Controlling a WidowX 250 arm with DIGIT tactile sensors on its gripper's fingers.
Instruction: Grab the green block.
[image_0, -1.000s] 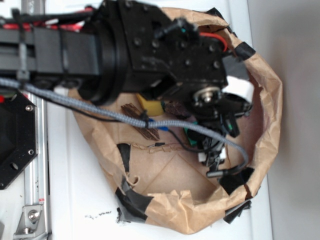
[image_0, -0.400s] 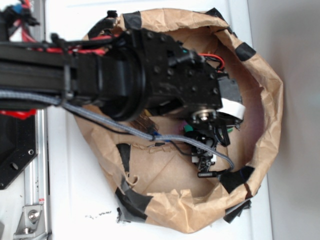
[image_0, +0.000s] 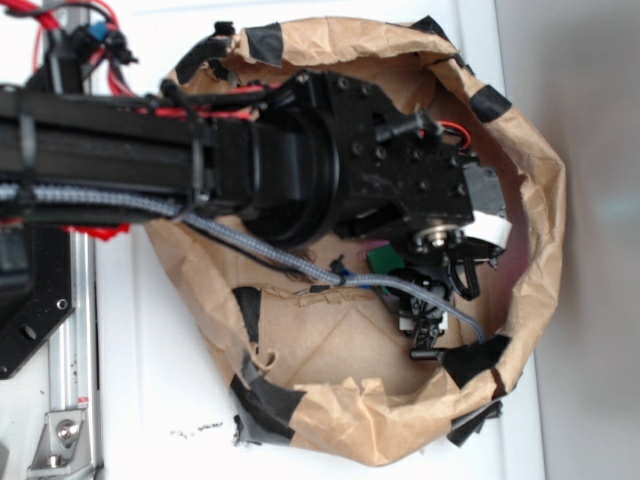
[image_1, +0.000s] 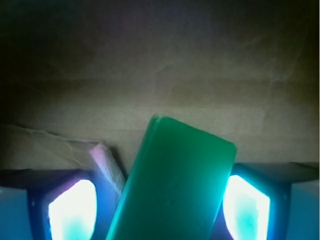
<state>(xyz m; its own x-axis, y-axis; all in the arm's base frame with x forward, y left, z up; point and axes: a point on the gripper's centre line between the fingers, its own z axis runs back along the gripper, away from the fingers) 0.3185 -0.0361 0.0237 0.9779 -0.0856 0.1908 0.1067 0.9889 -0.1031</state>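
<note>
Down inside the brown paper bag (image_0: 530, 200) on the white bench (image_0: 150, 380), the hand (image_0: 435, 300) sits low over the green block (image_1: 175, 185), which lies on the bag's paper floor. From the wrist, the block stands between the two glowing fingers (image_1: 72, 210), tilted, its far end leaning right. Whether the fingers press it cannot be told; the overhead view shows only a green sliver (image_0: 385, 262) beside the wrist.
</note>
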